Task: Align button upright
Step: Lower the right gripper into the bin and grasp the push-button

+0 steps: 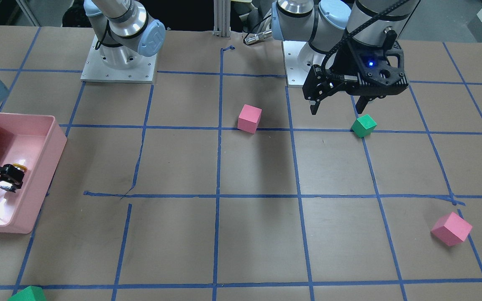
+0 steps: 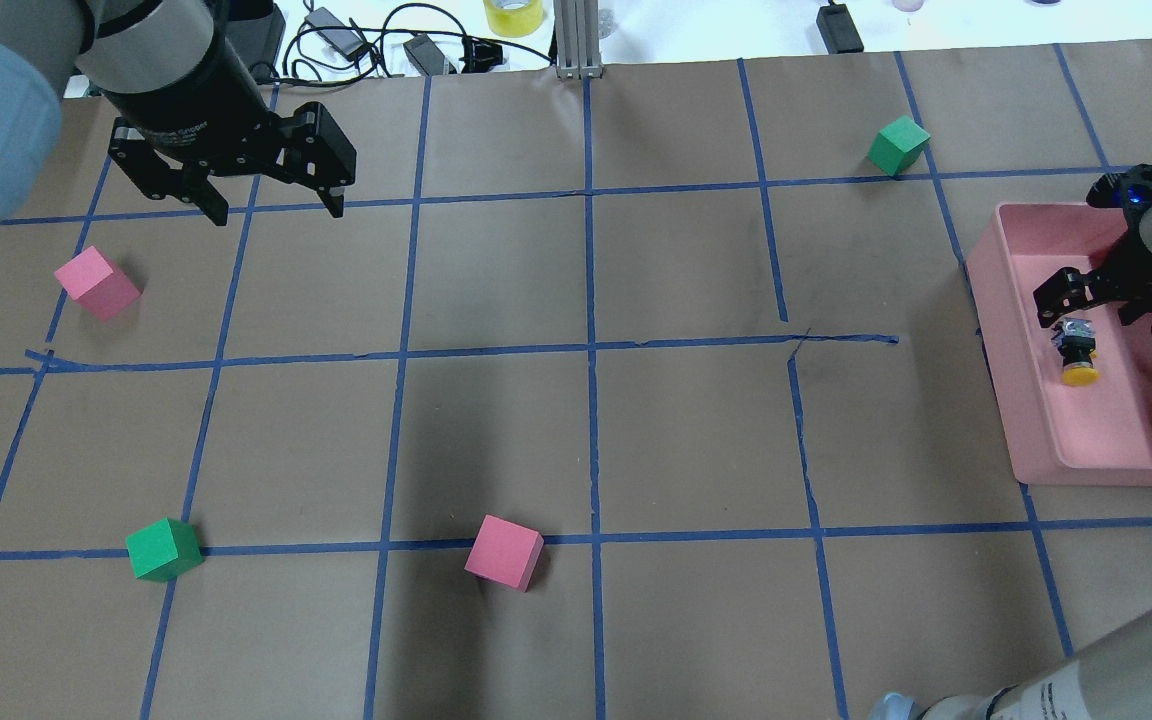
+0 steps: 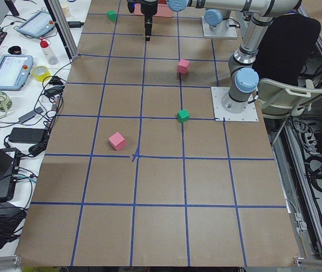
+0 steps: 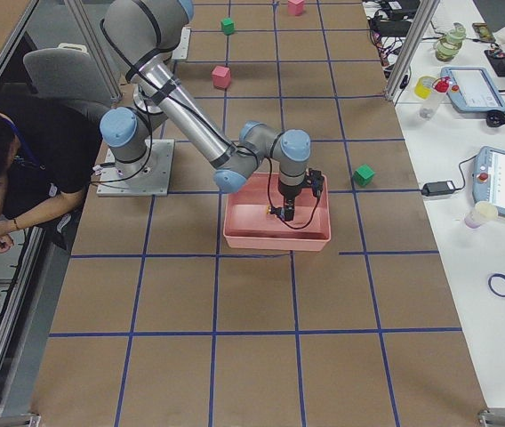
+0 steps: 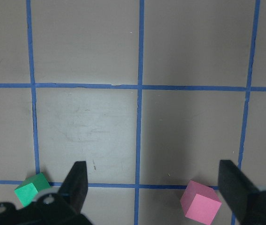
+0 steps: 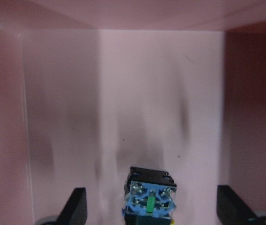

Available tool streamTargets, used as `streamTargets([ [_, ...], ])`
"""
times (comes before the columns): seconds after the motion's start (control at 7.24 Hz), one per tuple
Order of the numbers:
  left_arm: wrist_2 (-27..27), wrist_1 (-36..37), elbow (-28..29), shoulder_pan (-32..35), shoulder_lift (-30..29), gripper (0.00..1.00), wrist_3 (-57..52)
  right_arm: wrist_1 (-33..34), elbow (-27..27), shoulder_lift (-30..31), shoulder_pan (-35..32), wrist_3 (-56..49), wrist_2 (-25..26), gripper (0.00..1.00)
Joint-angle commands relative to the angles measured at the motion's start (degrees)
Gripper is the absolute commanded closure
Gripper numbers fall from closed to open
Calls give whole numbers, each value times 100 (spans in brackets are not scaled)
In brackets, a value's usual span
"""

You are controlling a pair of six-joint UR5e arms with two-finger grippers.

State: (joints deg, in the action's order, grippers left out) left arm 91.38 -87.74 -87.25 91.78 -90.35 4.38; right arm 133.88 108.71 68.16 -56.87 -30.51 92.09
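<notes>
The button [image 2: 1076, 355] lies on its side on the floor of the pink bin [image 2: 1001, 360]. Its yellow cap [image 2: 1080, 376] points toward the robot. In the right wrist view its black base with the blue terminal end [image 6: 149, 199] faces the camera. My right gripper [image 2: 1086, 310] is down inside the bin, open, with a finger on each side of the button and not touching it. My left gripper [image 2: 271, 210] is open and empty, hovering over the table far from the bin, near a green cube [image 1: 363, 126].
The bin's walls [image 1: 52, 167] stand close around the right gripper. Pink cubes [image 2: 96, 283] [image 2: 504, 552] and green cubes [image 2: 164, 549] [image 2: 899, 145] are scattered on the taped brown table. Cables and a tape roll [image 2: 513, 15] lie at the far edge.
</notes>
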Motion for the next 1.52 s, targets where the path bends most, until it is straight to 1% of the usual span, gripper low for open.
streamTargets([
  [0.0,11,2,58,-11,26,0,-25,-10,19,-13,0,2,11,4],
  [0.14,20,2,59,-3,35,0,-25,-2,97,-13,0,-7,11,4],
  [0.28,29,2,50,-2,35,0,-7,-2,150,-4,0,-7,54,10],
  [0.41,38,2,32,-2,35,0,10,-2,160,-4,0,-7,64,11],
  [0.55,47,2,15,-2,35,0,10,-11,160,-4,0,-16,81,18],
  [0.69,47,2,23,-2,35,0,10,-28,151,-4,0,-59,142,47],
  [0.83,47,2,41,-2,35,0,2,-63,133,4,0,-60,212,68],
  [1.11,38,2,41,-11,27,0,10,-63,81,4,0,-69,239,91],
  [1.24,38,2,41,-20,9,0,10,-89,46,13,0,-69,309,100],
  [1.38,38,11,41,-20,9,0,10,-90,-33,13,0,-104,310,100],
])
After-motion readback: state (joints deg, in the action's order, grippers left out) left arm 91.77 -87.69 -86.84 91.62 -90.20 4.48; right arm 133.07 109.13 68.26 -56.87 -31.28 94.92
